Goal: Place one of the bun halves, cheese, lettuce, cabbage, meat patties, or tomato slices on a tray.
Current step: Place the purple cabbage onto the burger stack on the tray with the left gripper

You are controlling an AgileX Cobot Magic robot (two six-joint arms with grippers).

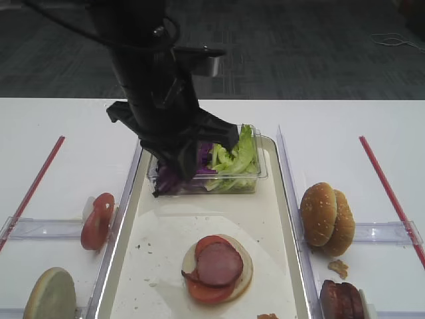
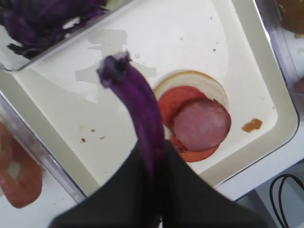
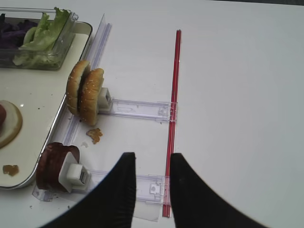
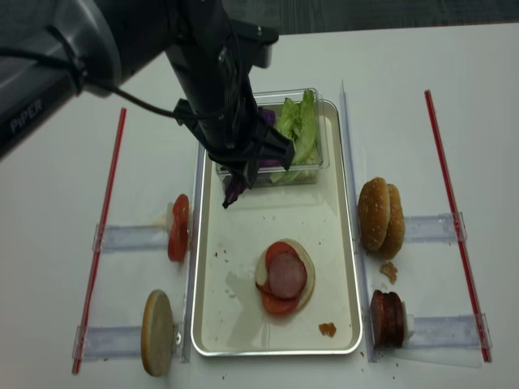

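Exterior high view, from the left: a bun half (image 1: 49,294) stands on edge in the near rack, and tomato slices (image 1: 97,220) stand upright in the rack behind it, both just outside the tray (image 1: 265,219). Over the tray's far end the left gripper (image 4: 233,188) is closed on a strip of cabbage (image 2: 137,107), which hangs from the shut jaws above bare tray, just in front of the tub (image 1: 255,174). That tub sits on the tray and holds more purple shreds and the lettuce (image 1: 234,159). Nearer the front lies a stack: a bun base (image 1: 244,266) with tomato and a pink slice of meat (image 1: 219,263) on top.

Right of the tray, two buns (image 1: 327,218) stand on edge in a rack, and patties (image 1: 342,300) in the rack in front of them. The right gripper (image 3: 151,164), seen in its wrist view, is empty with its jaws apart, and hovers over the table well clear of the tray.

The risk I see lies in the cabbage. It is thin and limp, and held only at one end, so a quick swing could shake it loose short of the stack. It may also cling to the pads on release and lift away again. A release here would leave it on bare tray instead of the meat.
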